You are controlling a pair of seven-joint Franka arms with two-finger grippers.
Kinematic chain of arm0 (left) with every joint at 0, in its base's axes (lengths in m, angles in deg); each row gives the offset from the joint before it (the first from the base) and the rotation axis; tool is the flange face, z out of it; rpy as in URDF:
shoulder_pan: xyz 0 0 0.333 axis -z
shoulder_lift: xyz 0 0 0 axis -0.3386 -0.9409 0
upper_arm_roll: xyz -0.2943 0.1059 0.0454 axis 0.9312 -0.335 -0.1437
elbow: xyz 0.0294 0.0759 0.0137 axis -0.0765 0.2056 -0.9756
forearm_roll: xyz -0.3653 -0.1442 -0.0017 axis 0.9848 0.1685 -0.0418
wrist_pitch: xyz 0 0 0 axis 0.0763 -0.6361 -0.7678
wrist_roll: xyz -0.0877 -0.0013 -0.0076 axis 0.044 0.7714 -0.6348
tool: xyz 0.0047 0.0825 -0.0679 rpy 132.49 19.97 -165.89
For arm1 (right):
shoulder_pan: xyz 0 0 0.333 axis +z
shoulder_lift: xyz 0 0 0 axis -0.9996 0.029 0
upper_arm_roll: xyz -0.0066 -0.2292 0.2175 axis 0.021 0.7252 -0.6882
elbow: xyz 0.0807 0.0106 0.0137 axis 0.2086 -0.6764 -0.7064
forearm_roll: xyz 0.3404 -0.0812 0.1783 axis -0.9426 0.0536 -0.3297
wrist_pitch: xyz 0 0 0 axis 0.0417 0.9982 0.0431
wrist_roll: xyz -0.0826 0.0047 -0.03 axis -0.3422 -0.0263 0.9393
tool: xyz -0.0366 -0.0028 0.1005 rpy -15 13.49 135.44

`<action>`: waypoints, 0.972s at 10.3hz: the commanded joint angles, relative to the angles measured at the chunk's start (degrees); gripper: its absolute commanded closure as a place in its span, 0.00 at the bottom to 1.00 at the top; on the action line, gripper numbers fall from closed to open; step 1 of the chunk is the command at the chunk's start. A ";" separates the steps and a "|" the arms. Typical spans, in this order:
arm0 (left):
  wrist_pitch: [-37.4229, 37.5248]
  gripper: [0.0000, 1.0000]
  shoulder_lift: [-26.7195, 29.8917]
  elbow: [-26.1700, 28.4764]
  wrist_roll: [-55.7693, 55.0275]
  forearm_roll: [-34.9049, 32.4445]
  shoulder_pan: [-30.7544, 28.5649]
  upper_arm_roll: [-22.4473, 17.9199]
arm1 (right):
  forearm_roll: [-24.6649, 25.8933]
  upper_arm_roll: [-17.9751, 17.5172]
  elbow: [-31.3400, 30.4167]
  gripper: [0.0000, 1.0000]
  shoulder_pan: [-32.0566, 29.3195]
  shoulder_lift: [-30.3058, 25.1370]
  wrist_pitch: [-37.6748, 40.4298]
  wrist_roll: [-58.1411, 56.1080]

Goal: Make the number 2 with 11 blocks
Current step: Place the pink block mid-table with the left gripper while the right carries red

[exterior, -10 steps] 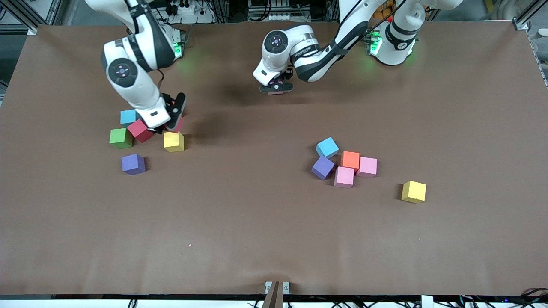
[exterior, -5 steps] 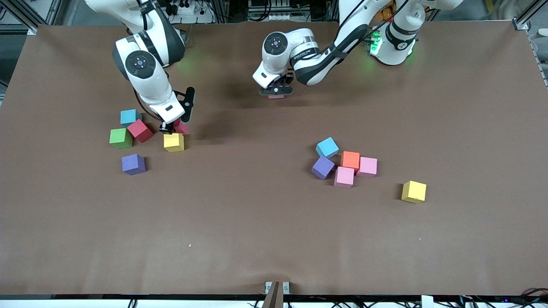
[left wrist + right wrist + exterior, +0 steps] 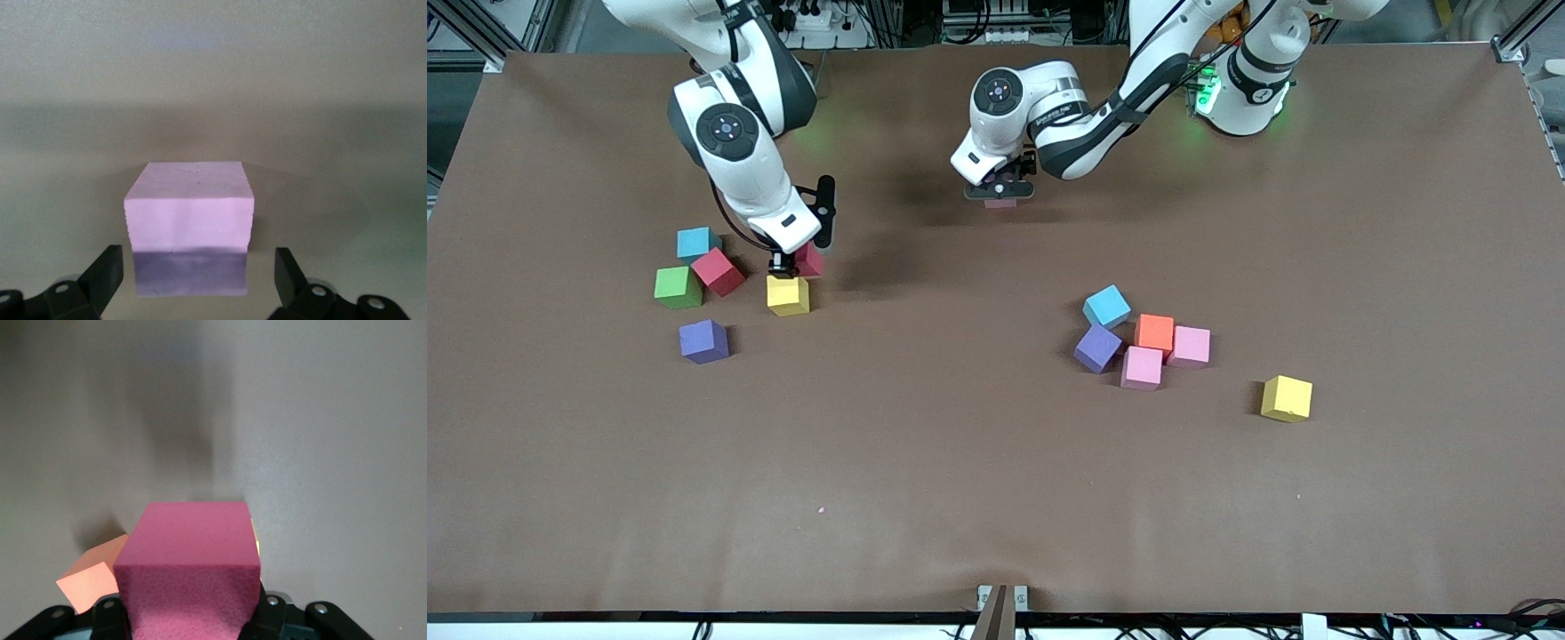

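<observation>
Though half-hidden from the front, left pincer (image 3: pixel 193 283) open astride pink block (image 3: pixel 189 220); right pincer (image 3: pixel 190 613) gripping red block (image 3: pixel 190 577).

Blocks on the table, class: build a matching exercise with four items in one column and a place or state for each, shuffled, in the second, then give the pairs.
1. left gripper
2. right gripper
3. orange block
4. green block

A. touching two pink blocks
B. shut on a red block
C. open around a pink block
D. beside a light blue and a red block

Pairs: 1-C, 2-B, 3-A, 4-D
</observation>
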 commanded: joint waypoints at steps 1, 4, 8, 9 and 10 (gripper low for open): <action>1.26 0.00 3.83 -0.39 -4.62 -1.42 -0.83 -0.20 | 1.09 0.20 -0.39 0.91 0.92 0.42 -0.11 -0.59; 8.37 0.00 10.86 -0.56 -5.61 -1.06 -6.36 0.15 | 1.09 0.20 -0.39 0.91 3.73 0.51 -0.11 -0.51; 20.93 0.00 12.03 -9.33 -1.85 -1.06 -15.14 0.06 | 1.09 0.20 -0.39 0.91 9.35 0.95 0.32 0.37; 22.27 0.00 11.85 -10.66 1.92 -1.06 -18.38 -0.03 | 1.09 0.20 -0.39 0.91 11.37 1.12 0.33 0.98; 22.28 0.00 11.68 -10.84 6.48 -1.41 -21.64 -0.03 | 1.09 0.20 -0.39 0.91 12.95 1.56 0.33 3.34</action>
